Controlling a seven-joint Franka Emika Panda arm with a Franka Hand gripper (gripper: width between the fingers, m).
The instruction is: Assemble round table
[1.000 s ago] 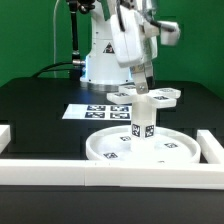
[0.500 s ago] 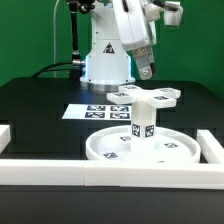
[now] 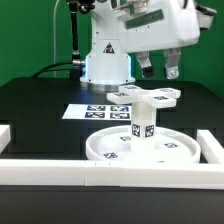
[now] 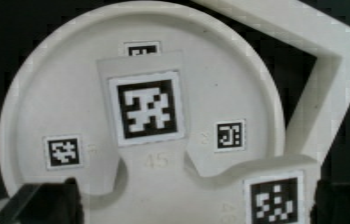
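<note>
The large rimmed round disc (image 3: 110,150) lies at the front centre of the table. The short cylindrical leg (image 3: 142,120) stands upright on it. The cross-shaped base piece (image 3: 152,96) sits on top of the leg. My gripper (image 3: 159,68) hangs open and empty well above the base piece, apart from all parts. In the wrist view the disc (image 4: 83,70) fills the picture, with the base piece's tagged top (image 4: 147,108) in its middle. A tagged arm of the base piece (image 4: 275,198) shows near one edge. My dark fingertips (image 4: 47,205) show at the picture's edge, with the gripper (image 4: 198,215) spread wide.
The marker board (image 3: 85,111) lies flat behind the disc toward the exterior view's left. White border rails run along the front (image 3: 110,172), the left (image 3: 5,135) and the right (image 3: 210,146). The robot's base (image 3: 105,60) stands at the back.
My gripper has risen from just above the base piece's top and swung toward the exterior view's right, turning at the wrist. The leg, disc and base piece have not moved.
</note>
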